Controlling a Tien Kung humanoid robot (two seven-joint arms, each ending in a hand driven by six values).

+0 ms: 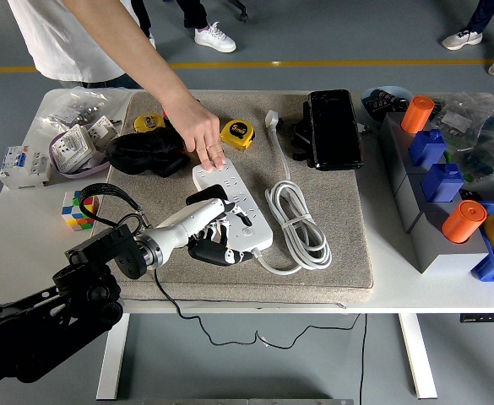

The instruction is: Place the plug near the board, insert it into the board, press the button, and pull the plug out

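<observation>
A white power strip (232, 208) lies at an angle on a grey mat (348, 245) that covers the middle of a white table (19, 236). A person's hand (199, 133) reaches in from the far left and presses flat on the strip's far end, pinning it.

The robot's left hand (215, 232) sits over the strip's near left edge, its white and black fingers (230, 251) clear of a black plug (208, 200) that rests on the strip's sockets; whether its prongs are seated cannot be told. A thin black cable (172, 305) trails from the hand over the table's near edge. The right arm is out of view.

The plug looks small, rigid and light, probably smooth plastic that could slip, so it is best gripped by its opposite side faces, not by its cable. The strip is light and would likely slide on the mat if not held. Its coiled white cord (300, 221) lies just to the right.
</observation>
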